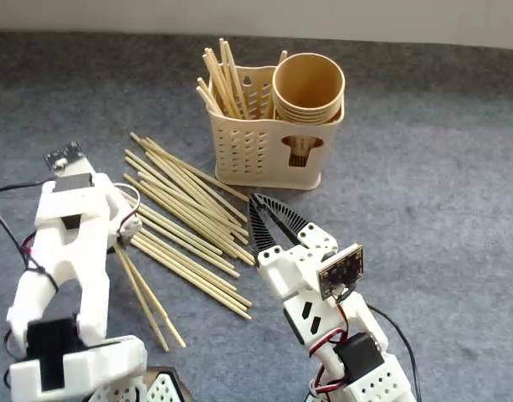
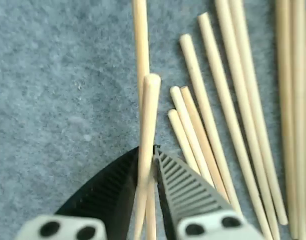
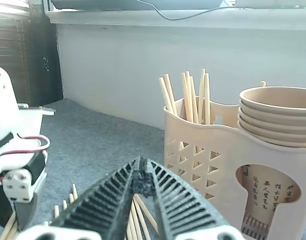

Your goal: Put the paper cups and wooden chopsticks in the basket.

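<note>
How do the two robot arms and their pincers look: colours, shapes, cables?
The left arm and the right arm are white, blocky plastic with black motor blocks; red, black and white cables run along them. The left pincer and the right pincer have black, pointed, ribbed fingers. A circuit board sits on the right wrist.

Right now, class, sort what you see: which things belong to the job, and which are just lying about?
Belongs to the job: basket; paper cups stacked in it; standing chopsticks in it; loose chopsticks beside it; left tool, shut on two chopsticks.
Just there: grey cloth; wall.
</note>
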You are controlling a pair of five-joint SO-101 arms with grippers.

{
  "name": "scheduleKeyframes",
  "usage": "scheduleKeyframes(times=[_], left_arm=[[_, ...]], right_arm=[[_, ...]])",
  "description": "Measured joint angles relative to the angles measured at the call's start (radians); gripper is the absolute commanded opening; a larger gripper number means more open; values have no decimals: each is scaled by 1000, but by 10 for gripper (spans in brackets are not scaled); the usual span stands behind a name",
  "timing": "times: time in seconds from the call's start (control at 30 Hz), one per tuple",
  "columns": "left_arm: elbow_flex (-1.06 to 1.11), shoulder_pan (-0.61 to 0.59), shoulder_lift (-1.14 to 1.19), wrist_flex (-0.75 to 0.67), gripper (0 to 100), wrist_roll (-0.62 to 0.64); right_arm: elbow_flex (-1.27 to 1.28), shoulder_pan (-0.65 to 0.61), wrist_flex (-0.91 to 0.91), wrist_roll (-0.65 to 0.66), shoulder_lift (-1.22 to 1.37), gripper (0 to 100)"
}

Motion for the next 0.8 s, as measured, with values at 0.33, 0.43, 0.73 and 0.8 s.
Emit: scheduleKeyframes(times=[0.33, 0.43, 0.73, 0.8], left_arm=[[-123, 52, -216, 32, 5, 3], [-173, 83, -216, 32, 5, 55], [-304, 141, -222, 32, 5, 98], [-328, 155, -222, 34, 5, 98]], right_arm=[[0, 0, 0, 0, 0, 5], [0, 0, 0, 0, 0, 5], [0, 0, 0, 0, 0, 5], [0, 0, 0, 0, 0, 5]])
